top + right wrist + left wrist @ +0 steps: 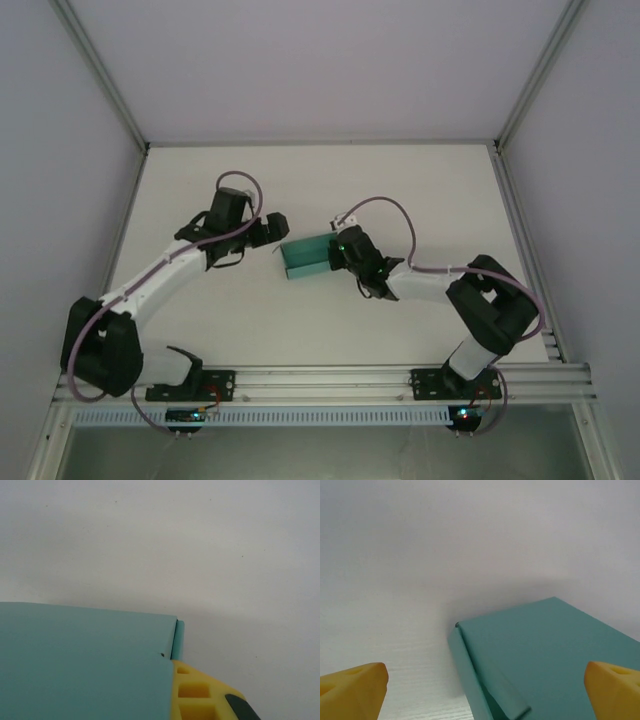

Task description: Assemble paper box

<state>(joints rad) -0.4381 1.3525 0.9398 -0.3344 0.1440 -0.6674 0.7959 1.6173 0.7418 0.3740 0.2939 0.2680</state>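
Observation:
The paper box (305, 257) is a small teal box with an open top, resting mid-table. My right gripper (338, 252) is at its right end, shut on the card. In the right wrist view the teal wall (85, 660) covers the lower left, and one yellow finger (195, 692) presses against its edge; the other finger is hidden behind the card. My left gripper (274, 232) hovers just off the box's far left corner, open. In the left wrist view its yellow fingertips (355, 685) stand wide apart, with the box's corner and a folded side flap (495, 680) between and ahead of them.
The white table (200, 320) is bounded by aluminium frame rails (330, 382) at the near edge and along the right side (525, 250). Grey walls enclose the back and sides. Purple cables (385, 203) loop above each wrist.

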